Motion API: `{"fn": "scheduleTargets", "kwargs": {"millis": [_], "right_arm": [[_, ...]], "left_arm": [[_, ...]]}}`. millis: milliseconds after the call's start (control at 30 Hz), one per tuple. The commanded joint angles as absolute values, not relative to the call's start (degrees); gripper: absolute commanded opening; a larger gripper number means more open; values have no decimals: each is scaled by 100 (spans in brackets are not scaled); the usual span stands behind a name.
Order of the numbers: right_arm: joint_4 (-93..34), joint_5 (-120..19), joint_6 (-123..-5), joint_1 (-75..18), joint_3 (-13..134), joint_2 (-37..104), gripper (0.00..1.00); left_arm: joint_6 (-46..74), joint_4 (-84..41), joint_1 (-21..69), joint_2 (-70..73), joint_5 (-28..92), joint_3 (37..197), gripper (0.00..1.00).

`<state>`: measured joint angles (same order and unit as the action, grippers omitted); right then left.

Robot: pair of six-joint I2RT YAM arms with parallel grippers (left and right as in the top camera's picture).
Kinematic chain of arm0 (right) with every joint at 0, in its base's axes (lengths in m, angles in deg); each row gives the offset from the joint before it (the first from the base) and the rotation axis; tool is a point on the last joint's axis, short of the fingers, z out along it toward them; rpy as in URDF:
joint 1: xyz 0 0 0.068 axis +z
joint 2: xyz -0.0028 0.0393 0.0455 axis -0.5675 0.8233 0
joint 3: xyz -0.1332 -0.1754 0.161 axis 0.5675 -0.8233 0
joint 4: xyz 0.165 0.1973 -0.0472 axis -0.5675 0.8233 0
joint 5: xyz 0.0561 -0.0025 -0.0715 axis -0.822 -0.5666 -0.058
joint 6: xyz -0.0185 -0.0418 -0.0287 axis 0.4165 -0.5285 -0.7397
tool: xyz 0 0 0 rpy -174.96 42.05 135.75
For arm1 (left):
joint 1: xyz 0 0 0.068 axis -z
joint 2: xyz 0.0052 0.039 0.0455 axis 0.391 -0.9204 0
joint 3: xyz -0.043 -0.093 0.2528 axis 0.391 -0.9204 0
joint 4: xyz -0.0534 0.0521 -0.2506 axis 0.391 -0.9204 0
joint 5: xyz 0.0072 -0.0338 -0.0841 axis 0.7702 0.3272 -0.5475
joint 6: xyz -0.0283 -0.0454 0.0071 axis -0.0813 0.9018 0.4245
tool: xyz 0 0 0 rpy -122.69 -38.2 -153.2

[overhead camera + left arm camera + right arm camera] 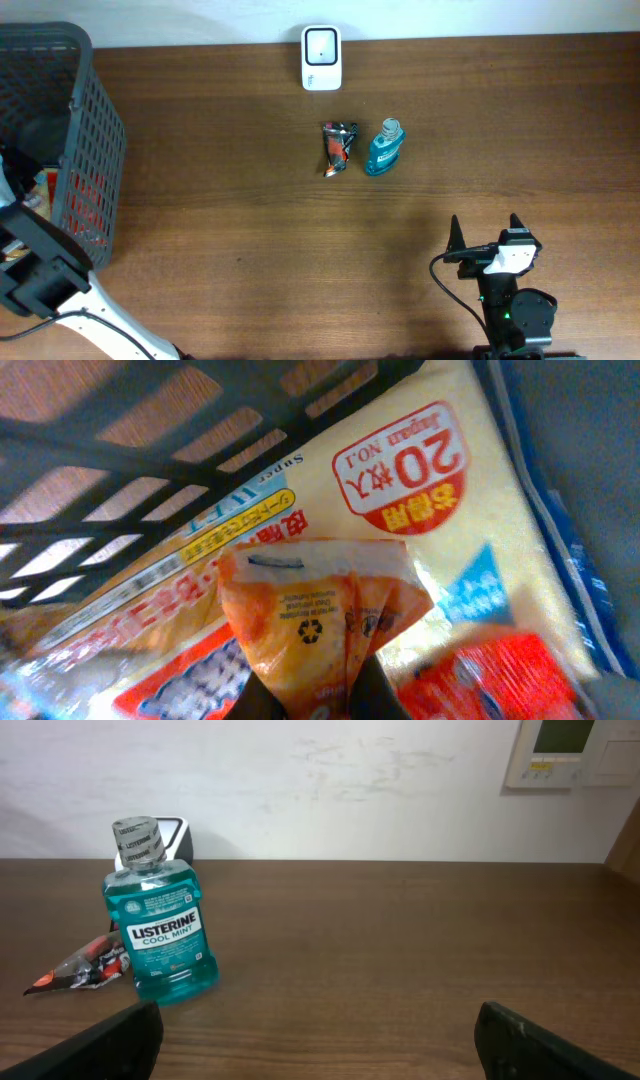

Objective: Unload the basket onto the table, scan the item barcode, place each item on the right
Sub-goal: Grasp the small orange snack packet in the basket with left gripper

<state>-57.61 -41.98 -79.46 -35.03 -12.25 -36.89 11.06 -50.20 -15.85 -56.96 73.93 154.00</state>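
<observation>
Seen from the left wrist, inside a dark mesh basket (95, 150) at the left of the table (250, 220), the left gripper (318, 698) has its fingers clamped on an orange packet (320, 615) at lower centre. The packet is printed with a recycling symbol. Behind it lies a yellow bag (440, 540) reading "20", "Japan NO.1" and "Super", upside down.

The right gripper (320, 1038) hovers at lower right with its fingers wide apart. It faces a blue bottle (160, 935) labelled "LISTERINE COOL MINT", just beside a crumpled wrapper (85, 967). A white scanner (321, 57) sits at top centre.
</observation>
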Motion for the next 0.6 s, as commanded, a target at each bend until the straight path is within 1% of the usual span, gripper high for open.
{"fn": "scheduleTargets", "kwargs": {"millis": [0, 100, 133, 167, 200, 233, 333, 367, 400, 467, 567], "right_arm": [[-5741, -4152, -7902, -3536, -1270, -3721, 98], [-5741, -4152, -7902, -3536, -1270, -3721, 99], [-5741, -4152, -7902, -3536, -1270, -3721, 98], [-5741, -4152, -7902, -3536, -1270, -3721, 98], [-5741, -4152, -7902, -3536, -1270, -3721, 99], [-5741, -4152, -7902, -3536, -1270, -3721, 99], [-5741, -4152, -7902, -3536, -1270, -3721, 98], [-5741, -4152, -7902, -3536, -1270, -3721, 98], [-5741, -4152, -7902, -3536, -1270, -3721, 99], [-5741, -4152, -7902, -3536, -1270, -3721, 98], [-5741, -4152, -7902, -3536, -1270, -3721, 98]], "left_arm": [[1125, -5000, -1610, -4468, 6067, 15806, 0], [1125, -4740, -1610, -3627, 4279, 15892, 0], [1125, -4554, -1592, -3218, 3295, 15892, 0], [1125, -4458, -1507, -2923, 2694, 15892, 0], [1125, -4460, -1356, -2698, 2421, 15892, 0], [1121, -4508, -1155, -2540, 2384, 15892, 0], [1062, -5146, -119, -2431, 2475, 15883, 0], [916, -5389, 229, -2477, 2709, 15861, 0], [747, -5660, 795, -2586, 3282, 15782, 0], [745, -5769, 1748, -2872, 4252, 15474, 0], [747, -5649, 2771, -3506, 4397, 15205, 0]]}}
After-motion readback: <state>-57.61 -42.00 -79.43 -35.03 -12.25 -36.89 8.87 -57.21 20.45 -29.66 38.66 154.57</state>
